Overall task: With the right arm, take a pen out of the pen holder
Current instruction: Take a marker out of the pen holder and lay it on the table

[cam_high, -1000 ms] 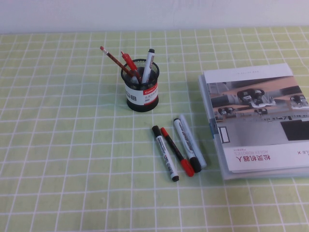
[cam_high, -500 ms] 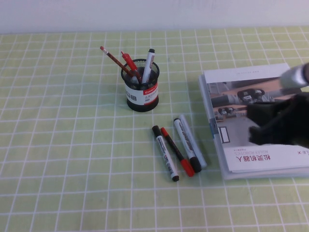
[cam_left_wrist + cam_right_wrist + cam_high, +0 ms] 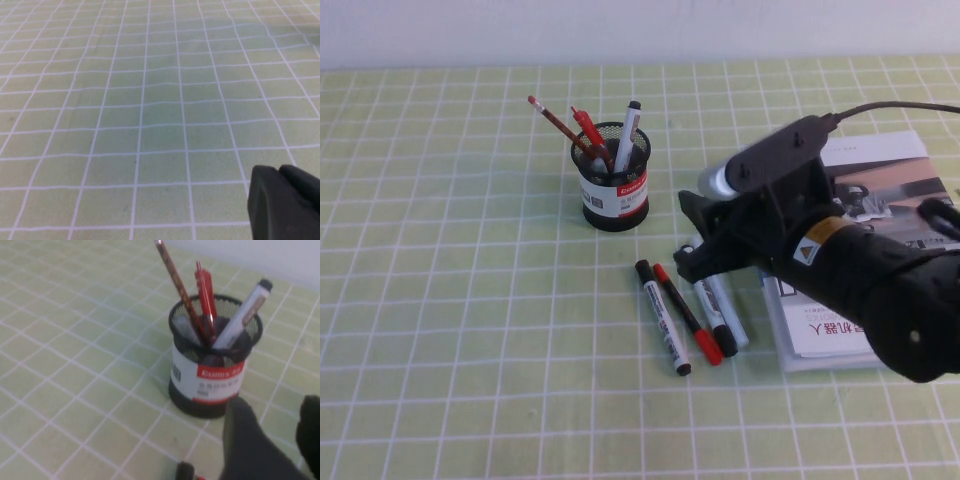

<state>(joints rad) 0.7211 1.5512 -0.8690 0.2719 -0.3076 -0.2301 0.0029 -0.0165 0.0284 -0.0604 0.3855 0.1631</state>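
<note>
Approach step: my right hand (image 3: 685, 236), released and empty, hangs near the pen holder (image 3: 615, 190). Next it must line up over a pen (image 3: 628, 125). My left hand (image 3: 282, 202) sits low over the counter (image 3: 150, 125); I cannot tell its grip.

We see the black mesh pen holder (image 3: 210, 404) standing upright on the green checked cloth (image 3: 75, 365); a white label with a red band (image 3: 201, 382) wraps its wall; three things stand in it, each leaning out past the rim: a long reddish pencil (image 3: 179, 290), a red pen (image 3: 205, 295) and a grey marker with a black cap (image 3: 246, 310); the right gripper (image 3: 274, 407) sits close to the holder, its two dark fingers (image 3: 245, 445) parted with cloth showing between them, nothing held; beside one finger we make out the black end of a loose pen (image 3: 186, 471) lying on the cloth; a pale wall (image 3: 280, 255) stands beyond the holder.
</note>
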